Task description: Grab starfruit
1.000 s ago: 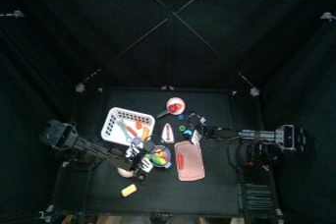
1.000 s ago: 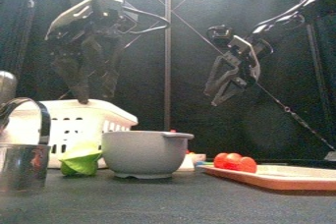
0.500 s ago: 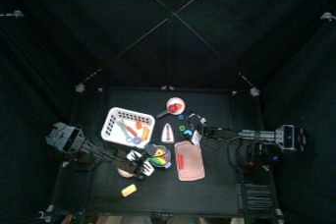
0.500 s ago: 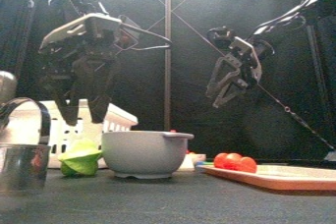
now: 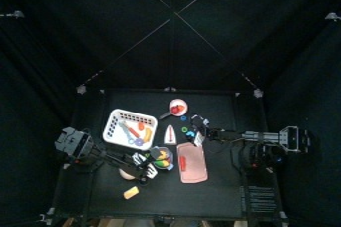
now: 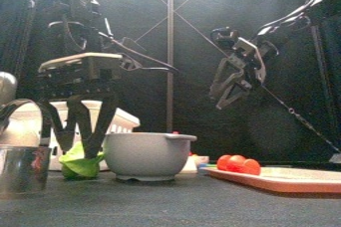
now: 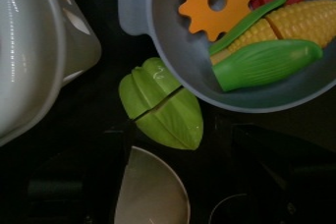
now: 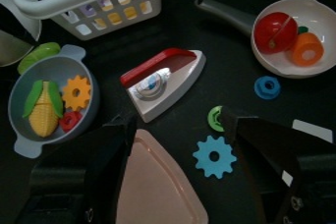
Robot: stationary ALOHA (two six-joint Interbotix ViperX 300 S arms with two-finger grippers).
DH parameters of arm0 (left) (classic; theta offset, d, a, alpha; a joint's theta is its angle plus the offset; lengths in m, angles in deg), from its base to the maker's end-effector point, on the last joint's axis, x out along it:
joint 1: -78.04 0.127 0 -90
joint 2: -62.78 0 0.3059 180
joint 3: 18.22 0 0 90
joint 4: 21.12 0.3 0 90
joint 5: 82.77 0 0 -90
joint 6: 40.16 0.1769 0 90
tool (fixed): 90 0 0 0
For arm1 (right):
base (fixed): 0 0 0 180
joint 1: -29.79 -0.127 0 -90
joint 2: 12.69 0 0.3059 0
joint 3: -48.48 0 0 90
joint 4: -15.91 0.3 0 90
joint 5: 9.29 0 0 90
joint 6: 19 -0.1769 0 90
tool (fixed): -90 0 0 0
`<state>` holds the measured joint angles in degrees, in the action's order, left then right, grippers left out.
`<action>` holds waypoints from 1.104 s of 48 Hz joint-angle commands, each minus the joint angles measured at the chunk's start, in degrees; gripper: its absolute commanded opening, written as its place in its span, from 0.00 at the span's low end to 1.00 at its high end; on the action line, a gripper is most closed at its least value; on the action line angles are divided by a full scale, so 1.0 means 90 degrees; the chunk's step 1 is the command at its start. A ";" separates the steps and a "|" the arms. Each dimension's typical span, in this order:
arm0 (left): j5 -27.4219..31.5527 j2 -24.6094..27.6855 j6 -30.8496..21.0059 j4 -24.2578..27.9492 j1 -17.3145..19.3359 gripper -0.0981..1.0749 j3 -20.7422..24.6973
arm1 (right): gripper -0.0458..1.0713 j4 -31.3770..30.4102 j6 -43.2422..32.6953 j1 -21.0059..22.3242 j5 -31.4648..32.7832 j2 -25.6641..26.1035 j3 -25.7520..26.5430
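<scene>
From above, the table (image 5: 213, 203) held a white basket (image 5: 120, 119), a pink board (image 5: 194, 168) and a grey bowl (image 5: 162, 157), with the left arm reaching in beside that bowl; the starfruit was too small to pick out there.

At table height, the left gripper (image 6: 78, 136) hung low with its 2 jaws spread wide, pointing down just over the green starfruit (image 6: 83, 163), which lay on the table between a metal cup (image 6: 23, 167) and the bowl (image 6: 148, 154). The right gripper (image 6: 234, 80) hovered high, well apart; its jaws were spread wide.

Through the left wrist camera, the starfruit (image 7: 161, 105) lay just beside the bowl (image 7: 157, 27) of toy corn (image 7: 308, 22).

Through the right wrist camera, the starfruit (image 8: 43, 53) peeked out behind the bowl (image 8: 53, 100).

Risk: with so little room, a jaw could strike the bowl rim or cup, or the ridged fruit could slip sideways as the jaws close.
</scene>
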<state>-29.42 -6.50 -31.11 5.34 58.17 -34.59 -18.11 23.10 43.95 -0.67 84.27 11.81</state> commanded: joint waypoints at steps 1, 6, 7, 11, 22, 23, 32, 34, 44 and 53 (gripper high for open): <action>0.0020 -0.0020 -0.0029 0.0039 0.0049 0.92 0.0156 | 0.92 -0.0010 0.0000 -0.0020 -0.0049 0.0098 0.0059; 0.0010 0.0029 -0.0029 0.0029 0.0049 0.92 0.0156 | 0.92 -0.0010 0.0000 -0.0020 -0.0039 0.0098 0.0049; 0.0020 0.0039 -0.0029 0.0029 0.0049 0.92 0.0166 | 0.92 -0.0020 0.0000 -0.0020 -0.0049 0.0098 0.0049; 0.0020 0.0068 -0.0039 0.0029 0.0049 0.92 0.0166 | 0.92 -0.0020 0.0000 -0.0029 -0.0039 0.0098 0.0049; 0.0020 0.0127 -0.0059 0.0000 0.0078 0.92 0.0176 | 0.92 -0.0020 0.0000 -0.0029 -0.0039 0.0088 0.0049; 0.0020 0.0137 -0.0059 0.0000 0.0078 0.92 0.0176 | 0.92 -0.0020 0.0000 -0.0020 -0.0039 0.0088 0.0049; 0.0010 0.0215 -0.0059 -0.0059 0.0156 0.92 0.0176 | 0.92 -0.0020 0.0010 -0.0020 -0.0049 0.0078 0.0049; 0.0020 0.0234 -0.0059 -0.0059 0.0176 0.92 0.0176 | 0.92 -0.0020 0.0010 -0.0020 -0.0039 0.0088 0.0049; 0.0020 0.0293 -0.0059 -0.0059 0.0225 0.91 0.0176 | 0.92 -0.0029 0.0010 -0.0020 -0.0039 0.0078 0.0049; 0.0010 0.0303 -0.0059 -0.0059 0.0225 0.89 0.0176 | 0.92 -0.0020 0.0010 -0.0029 -0.0039 0.0068 0.0049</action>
<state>-29.33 -3.16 -31.55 4.64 60.11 -34.33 -18.28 23.10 43.77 -0.67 84.27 11.81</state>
